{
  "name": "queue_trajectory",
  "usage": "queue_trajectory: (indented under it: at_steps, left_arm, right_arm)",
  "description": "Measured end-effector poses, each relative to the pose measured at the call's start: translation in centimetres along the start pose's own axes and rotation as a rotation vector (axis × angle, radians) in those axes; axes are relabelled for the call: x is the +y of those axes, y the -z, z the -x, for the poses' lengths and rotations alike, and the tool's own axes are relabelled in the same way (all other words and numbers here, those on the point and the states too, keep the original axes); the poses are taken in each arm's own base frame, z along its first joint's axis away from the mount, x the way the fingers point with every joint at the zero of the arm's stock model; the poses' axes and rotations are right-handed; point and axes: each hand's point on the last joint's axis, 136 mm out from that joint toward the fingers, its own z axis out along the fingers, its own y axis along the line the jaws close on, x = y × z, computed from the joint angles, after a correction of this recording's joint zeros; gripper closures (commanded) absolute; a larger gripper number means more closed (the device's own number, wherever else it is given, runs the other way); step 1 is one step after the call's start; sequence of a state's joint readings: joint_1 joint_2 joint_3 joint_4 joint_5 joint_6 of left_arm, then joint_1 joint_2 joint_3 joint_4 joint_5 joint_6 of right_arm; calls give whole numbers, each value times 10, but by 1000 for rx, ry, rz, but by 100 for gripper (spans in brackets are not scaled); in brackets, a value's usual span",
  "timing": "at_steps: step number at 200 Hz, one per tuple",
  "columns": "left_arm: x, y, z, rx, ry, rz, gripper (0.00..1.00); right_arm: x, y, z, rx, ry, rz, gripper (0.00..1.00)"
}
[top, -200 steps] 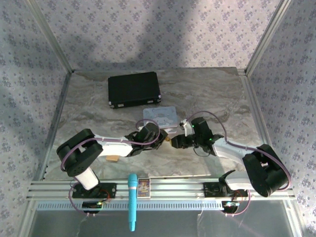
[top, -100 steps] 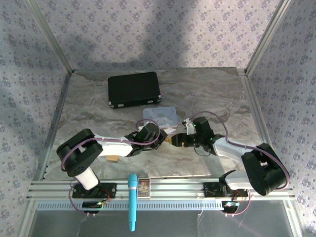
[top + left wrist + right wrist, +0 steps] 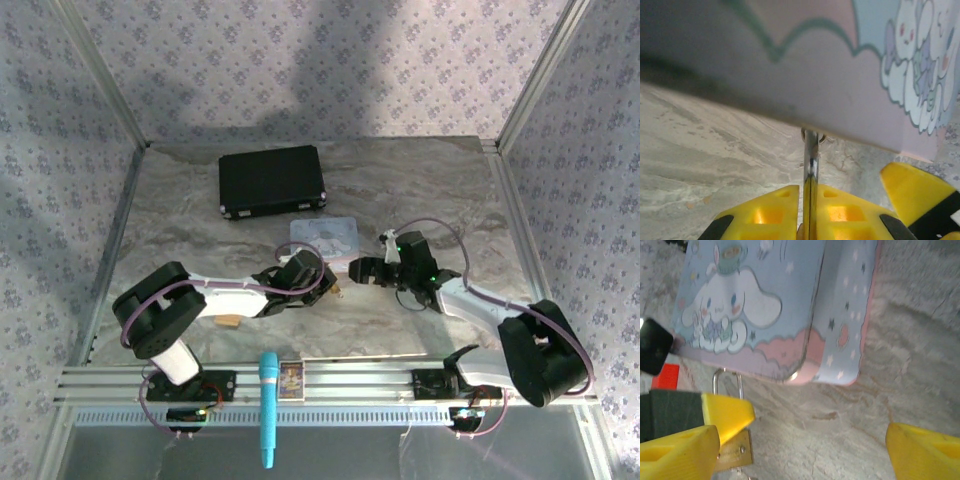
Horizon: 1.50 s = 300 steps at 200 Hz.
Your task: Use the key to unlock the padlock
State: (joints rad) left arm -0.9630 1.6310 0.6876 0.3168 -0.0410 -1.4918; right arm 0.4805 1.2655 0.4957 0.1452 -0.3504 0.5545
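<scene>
The padlock (image 3: 732,452) has a brass body and a thin silver shackle (image 3: 727,382), and lies just in front of the pale blue tin (image 3: 765,305). My left gripper (image 3: 335,287) is shut on it. One of its yellow fingers (image 3: 725,412) crosses the lock. In the left wrist view the padlock (image 3: 810,165) shows edge-on between the shut left gripper (image 3: 810,192). My right gripper (image 3: 357,270) hangs just right of the lock, apart from it. The right gripper (image 3: 802,440) is open wide and holds nothing. A silvery bit pokes out under the brass body; I cannot tell whether it is the key.
The tin (image 3: 325,235) lies flat behind both grippers. A black case (image 3: 272,181) sits at the back left. A small red block (image 3: 665,376) lies by the tin's corner, a tan block (image 3: 230,322) under the left arm. A blue microphone (image 3: 268,405) and a small card (image 3: 291,378) rest on the front rail.
My right gripper has drawn back from the padlock, up and to the right, and now stands apart from it. The left gripper and padlock have stayed in place.
</scene>
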Motion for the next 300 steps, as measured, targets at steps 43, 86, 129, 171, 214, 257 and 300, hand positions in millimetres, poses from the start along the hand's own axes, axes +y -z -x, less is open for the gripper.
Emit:
queue_trajectory:
  at_steps: [43,86,129,171,214,257,300]
  left_arm:
    - [6,-2,-1,12,-96,96,100]
    - [23,2,2,17,-207,208,92]
    - [30,3,6,5,-267,242,83]
    - [42,1,13,-24,-324,314,72]
    - [42,2,10,-55,-416,399,72]
    - [53,11,13,-72,-483,487,77]
    - [61,19,20,-90,-559,556,83]
  right_arm:
    - [-1,-4,32,-65,-27,-99,12]
    - [-16,-21,39,-48,-69,-194,14]
    - [-16,-32,39,-26,-75,-217,14]
    - [-12,-41,42,-32,-78,-205,15]
    - [-8,-49,45,-45,-89,-172,16]
    - [-8,-50,46,-46,-89,-168,16]
    - [-6,-52,45,-38,-88,-154,16]
